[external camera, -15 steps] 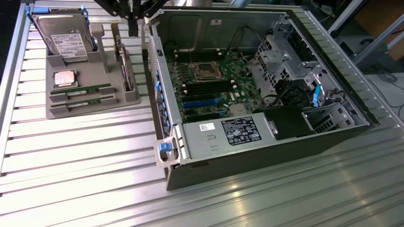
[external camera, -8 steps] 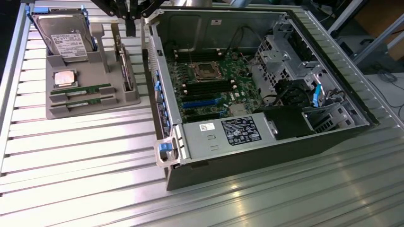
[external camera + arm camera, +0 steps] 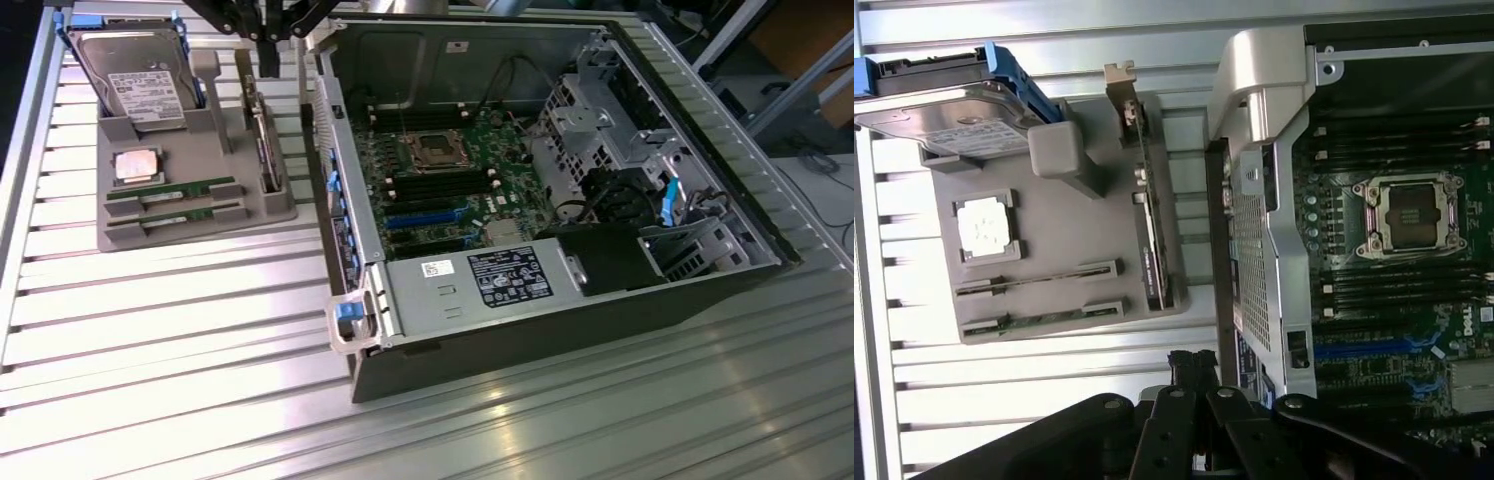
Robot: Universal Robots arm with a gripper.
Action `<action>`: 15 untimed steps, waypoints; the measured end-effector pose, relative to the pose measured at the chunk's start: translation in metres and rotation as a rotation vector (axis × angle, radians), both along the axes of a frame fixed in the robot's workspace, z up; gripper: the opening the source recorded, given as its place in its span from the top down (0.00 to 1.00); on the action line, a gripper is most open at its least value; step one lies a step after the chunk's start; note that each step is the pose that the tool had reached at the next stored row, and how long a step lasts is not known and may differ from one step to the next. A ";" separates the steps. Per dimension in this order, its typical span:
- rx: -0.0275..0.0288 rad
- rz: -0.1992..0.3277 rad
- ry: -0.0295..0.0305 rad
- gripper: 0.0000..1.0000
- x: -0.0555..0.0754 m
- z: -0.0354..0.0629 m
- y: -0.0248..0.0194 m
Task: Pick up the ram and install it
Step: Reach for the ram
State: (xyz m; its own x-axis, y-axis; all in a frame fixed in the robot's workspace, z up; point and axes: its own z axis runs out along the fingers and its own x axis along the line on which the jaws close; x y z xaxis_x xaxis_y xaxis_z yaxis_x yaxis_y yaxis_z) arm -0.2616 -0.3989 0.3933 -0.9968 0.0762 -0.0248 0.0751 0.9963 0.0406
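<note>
Gripper (image 3: 270, 58) hangs over the tray's (image 3: 200, 148) far end, approx 12 o'clock from the ram (image 3: 171, 188), jaws pinched shut on nothing. The ram sits in its tray slot w/ a second stick (image 3: 174, 212) just beside it, 9 o'clock from the PC case (image 3: 534, 335) in the exterior view. To grab well (my read): open first, descend square across the thin board, clear of the CPU (image 3: 138, 165). Ribbed metal desk (image 3: 160, 340), glare on it; frame posts (image 3: 790, 78) at 2 o'clock.

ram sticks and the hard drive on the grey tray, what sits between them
The square silver processor chip, lying flat in its recess, between the hard drive and the ram sticks; the exterior view shows it plainly.
</note>
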 end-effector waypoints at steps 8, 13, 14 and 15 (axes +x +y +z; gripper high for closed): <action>0.0000 0.000 0.0000 0.90 -0.012 0.0000 0.0000; 0.0000 0.000 0.0000 0.90 -0.015 0.0000 0.0000; 0.0000 0.000 0.0001 0.90 -0.016 0.0000 0.0000; 0.0000 0.000 0.0000 0.90 -0.017 0.0000 0.0000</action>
State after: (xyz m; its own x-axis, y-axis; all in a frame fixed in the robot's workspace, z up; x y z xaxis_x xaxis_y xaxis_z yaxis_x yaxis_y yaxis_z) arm -0.2781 -0.3989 0.3933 -0.9968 0.0761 -0.0247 0.0751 0.9963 0.0406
